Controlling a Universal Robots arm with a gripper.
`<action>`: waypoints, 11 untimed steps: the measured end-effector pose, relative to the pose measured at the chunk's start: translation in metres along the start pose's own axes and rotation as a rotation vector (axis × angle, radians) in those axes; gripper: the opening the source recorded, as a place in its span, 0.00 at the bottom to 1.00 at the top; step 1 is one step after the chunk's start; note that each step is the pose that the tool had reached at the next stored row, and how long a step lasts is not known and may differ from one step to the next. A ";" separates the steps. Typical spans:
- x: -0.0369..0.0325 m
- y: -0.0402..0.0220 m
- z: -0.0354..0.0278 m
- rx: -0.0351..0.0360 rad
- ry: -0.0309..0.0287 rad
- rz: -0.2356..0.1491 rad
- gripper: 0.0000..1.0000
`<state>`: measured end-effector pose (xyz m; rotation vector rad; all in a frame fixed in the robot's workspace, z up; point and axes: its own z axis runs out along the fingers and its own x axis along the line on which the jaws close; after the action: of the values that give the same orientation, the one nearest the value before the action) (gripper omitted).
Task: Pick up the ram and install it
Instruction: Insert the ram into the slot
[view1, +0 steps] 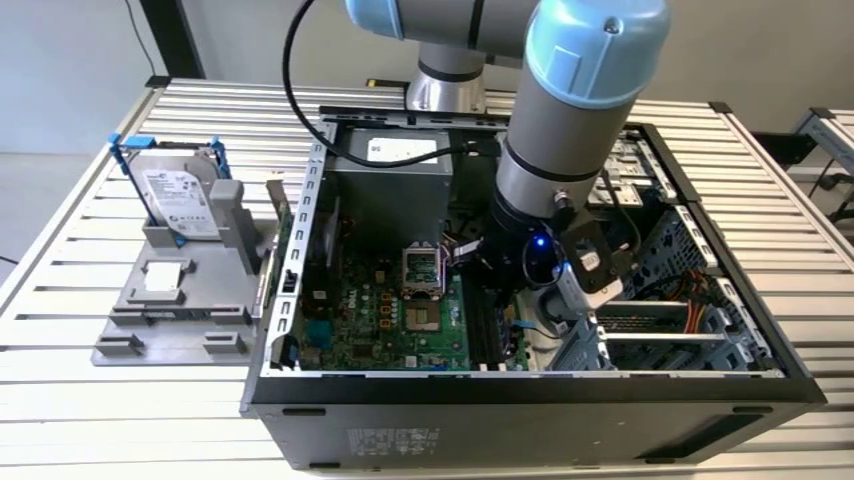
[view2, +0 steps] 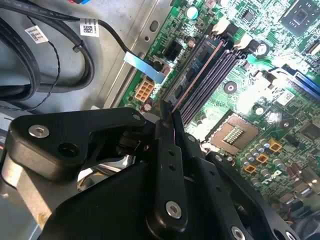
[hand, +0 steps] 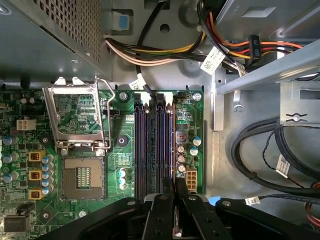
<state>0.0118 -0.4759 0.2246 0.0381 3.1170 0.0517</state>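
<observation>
Open black metal PC case (view1: 534, 385) lies on its side on a table of pale ribbed slats (view1: 80, 300). Green glossy motherboard (view1: 387, 320) inside, w/ a square silver CPU socket (hand: 82, 177), hinged wire-and-steel latch frame above it, small round capacitors and tan connectors.

Four long narrow memory slots (hand: 142, 145) run side by side, dark purple-black w/ white end clips. The ram (view2: 192, 75), a thin dark stick w/ a coppery edge, stands edge-on over the outermost slot, nearest the case wall, in the second wrist view. Can't tell if it's fully seated.

Gripper (hand: 175, 210): matte black, angular fingers w/ silver screws. Fingers pressed close together, pinching the near end of the ram between them in both wrist views.

Arm (view1: 574, 110) is a fat grey tube w/ light-blue joint caps, coming down steeply from the base at the back into the case, wrist pointed at the board.

Outside the case, toward the exterior view's left: grey plastic stand (view1: 174, 290) holding a silver hard drive (view1: 180, 195) in a blue frame, upright. A green card (view1: 280, 225) stands on edge beside it.
</observation>
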 end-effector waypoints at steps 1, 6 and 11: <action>0.0002 0.0000 0.0000 -0.0001 -0.0001 0.000 0.00; 0.0021 -0.0002 -0.0001 -0.0002 0.0000 0.000 0.00; 0.0023 -0.0012 0.0018 -0.0024 0.0000 0.000 0.00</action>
<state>0.0095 -0.4769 0.2227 0.0384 3.1169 0.0555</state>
